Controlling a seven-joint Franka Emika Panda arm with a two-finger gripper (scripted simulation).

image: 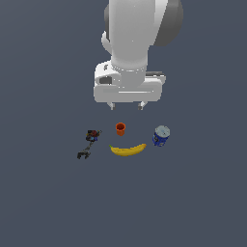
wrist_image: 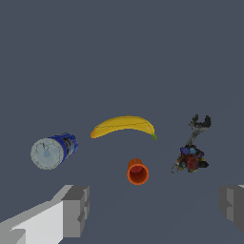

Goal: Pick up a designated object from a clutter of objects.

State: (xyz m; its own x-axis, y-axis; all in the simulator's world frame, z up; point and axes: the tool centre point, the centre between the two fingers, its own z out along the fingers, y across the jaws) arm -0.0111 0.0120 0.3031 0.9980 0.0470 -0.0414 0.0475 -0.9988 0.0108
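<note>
The yellow curved banana (image: 128,150) (wrist_image: 123,126) lies flat on the grey floor in the middle of the clutter. Just behind it stands the small orange cup (image: 120,128) (wrist_image: 137,172). The blue can with a pale top (image: 161,136) (wrist_image: 52,151) is on the exterior view's right of the banana. The thin black clamp-like tool (image: 89,144) (wrist_image: 193,145) lies on the exterior view's left. My gripper (image: 126,105) (wrist_image: 155,207) hangs open well above the floor, behind the orange cup, holding nothing. Its two grey fingers (wrist_image: 76,209) stand wide apart.
The white arm (image: 135,38) rises behind the items. The plain dark grey floor (image: 193,202) stretches in every direction around the four small things.
</note>
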